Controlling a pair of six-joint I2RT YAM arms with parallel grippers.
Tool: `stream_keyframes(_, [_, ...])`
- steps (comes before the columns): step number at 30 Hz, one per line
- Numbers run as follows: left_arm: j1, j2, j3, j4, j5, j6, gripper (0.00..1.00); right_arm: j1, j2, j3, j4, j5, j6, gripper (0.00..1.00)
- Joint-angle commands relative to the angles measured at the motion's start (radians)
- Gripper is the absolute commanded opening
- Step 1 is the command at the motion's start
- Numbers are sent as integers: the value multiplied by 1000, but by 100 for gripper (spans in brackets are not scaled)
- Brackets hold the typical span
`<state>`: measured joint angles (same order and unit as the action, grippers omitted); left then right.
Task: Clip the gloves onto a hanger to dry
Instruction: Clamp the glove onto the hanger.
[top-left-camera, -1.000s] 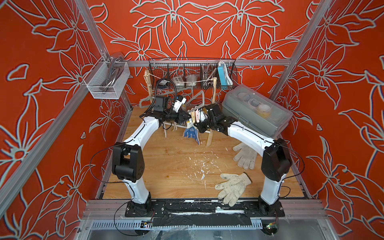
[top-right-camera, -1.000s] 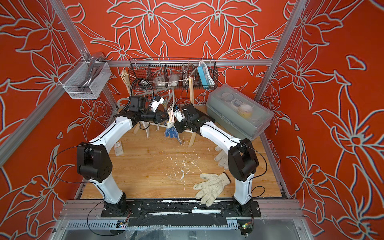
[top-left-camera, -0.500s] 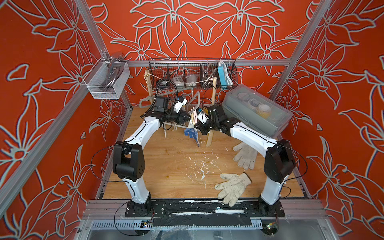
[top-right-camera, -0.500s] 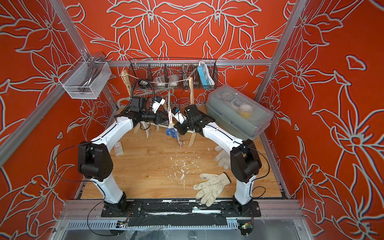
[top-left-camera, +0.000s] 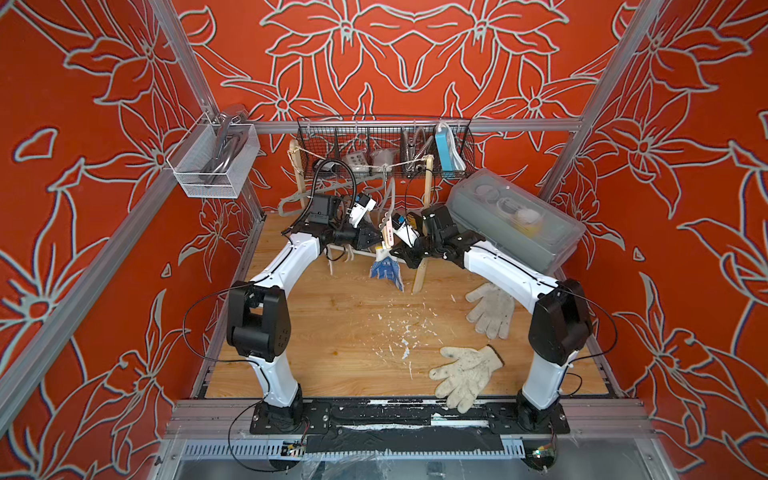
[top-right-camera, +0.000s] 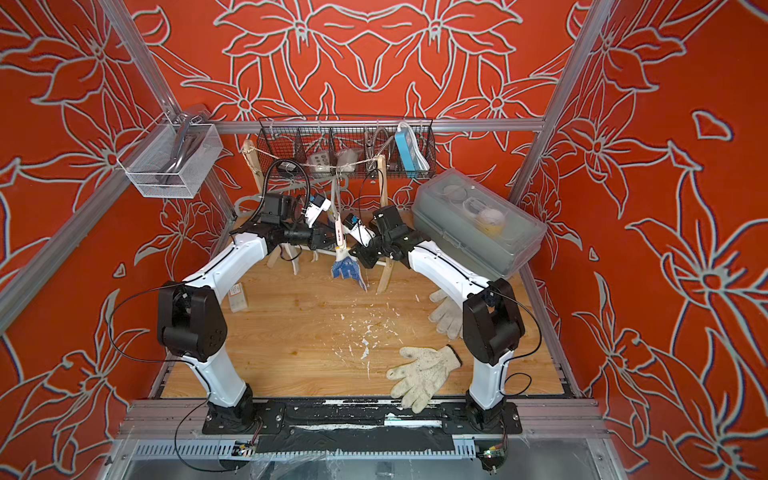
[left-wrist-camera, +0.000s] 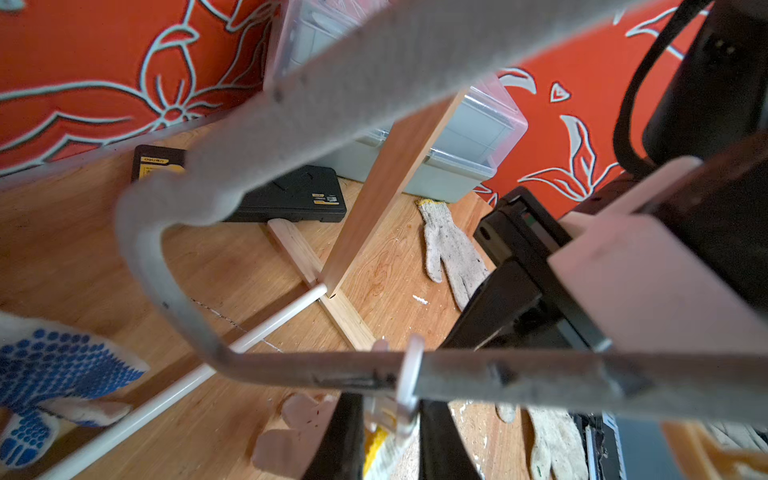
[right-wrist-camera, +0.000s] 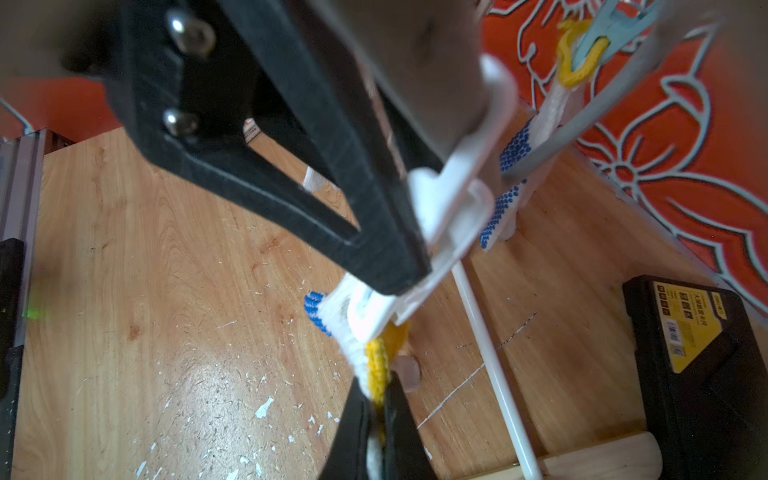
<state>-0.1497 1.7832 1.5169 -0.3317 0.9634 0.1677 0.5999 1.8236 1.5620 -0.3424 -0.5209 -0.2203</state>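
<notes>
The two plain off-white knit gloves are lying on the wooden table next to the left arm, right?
No. Both top views show the two plain off-white knit gloves lying on the wooden table next to the right arm, not the left.

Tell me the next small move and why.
Probably ease the left gripper open so the clip bites the cuff. The right gripper pinches the yellow cuff of the glove at the clip's mouth, and the left is shut on the clip, so the cuff looks placed.
</notes>
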Motion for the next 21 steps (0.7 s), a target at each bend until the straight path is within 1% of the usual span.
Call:
stream_keyframes(1, [-5, 13, 25, -28, 29, 30, 7, -8, -24, 15, 30, -38, 21, 0])
stream_keyframes(6, [-5, 21, 43, -47, 33, 45, 6, -18, -24, 12, 25, -43, 31, 0])
stream_keyframes(15, [-13, 22, 43, -38, 34, 28, 6, -20, 14, 74, -54, -4, -12, 0])
stream_keyframes(19, [-19, 28, 45, -54, 20, 45, 6, -22, 9, 78, -19, -16, 4, 0])
stream_keyframes(21, [-20, 32, 49, -52, 18, 43, 6, -21, 23, 95, -36, -14, -2, 0])
